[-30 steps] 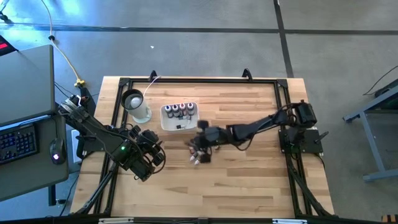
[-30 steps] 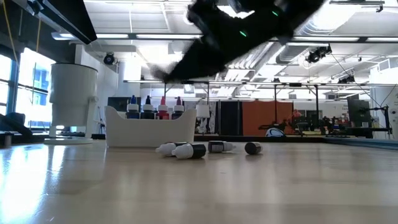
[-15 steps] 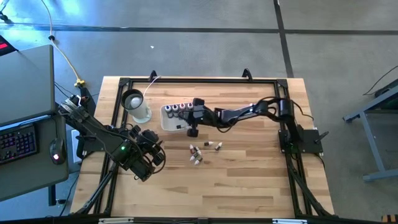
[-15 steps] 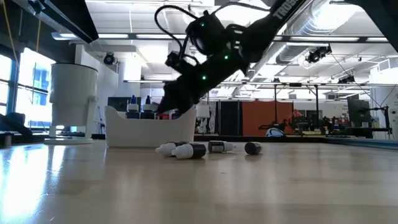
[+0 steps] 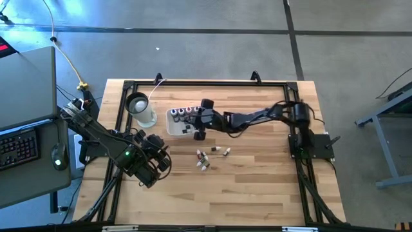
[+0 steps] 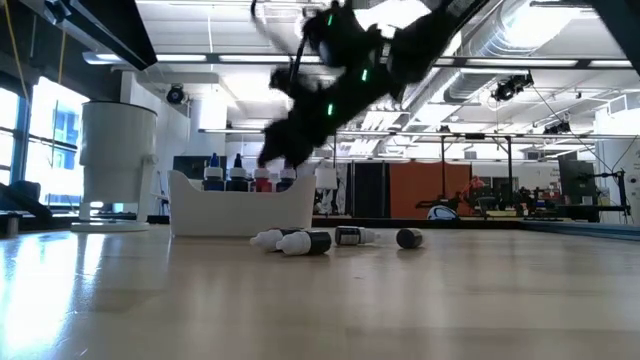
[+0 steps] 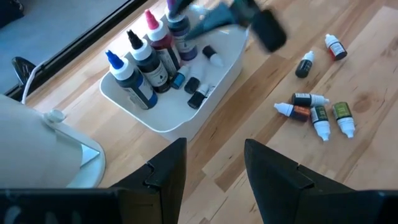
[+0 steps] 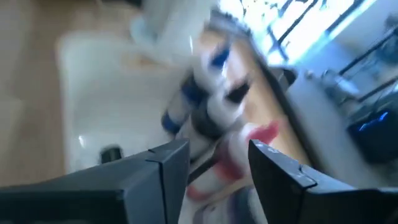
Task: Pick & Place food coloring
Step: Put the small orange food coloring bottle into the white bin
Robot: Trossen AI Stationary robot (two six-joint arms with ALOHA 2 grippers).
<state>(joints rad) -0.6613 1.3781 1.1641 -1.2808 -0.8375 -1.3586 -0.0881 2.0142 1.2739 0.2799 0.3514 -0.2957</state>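
Reaching across the pale wooden table (image 5: 257,187), the right gripper (image 5: 201,121) hangs over the white square plastic tray (image 5: 174,128) near the table's far edge, its two dark fingers (image 8: 158,171) standing apart with nothing between them. Beneath it, a row of small dropper bottles of food coloring (image 7: 152,56), with blue, black, pink and purple tips, stands upright along one wall of the tray. A few tiny white-capped bottles lie on the tray floor beside the row. The right wrist view is blurred by motion and shows the tray's white floor and the smeared bottle tops just ahead of the fingers.

Six more tiny bottles (image 7: 317,112) lie on their sides on the bare wood in front of the tray, four bunched together and two a little apart. Their labels show as red, orange, green and dark bands, too small to read.

A tall white cup with a dark round top (image 5: 140,108) stands just beside the tray. The left gripper (image 5: 156,162) waits near the table's left edge, well apart from the bottles, its fingers spread and empty. On the right arm, the low view catches small green lights.
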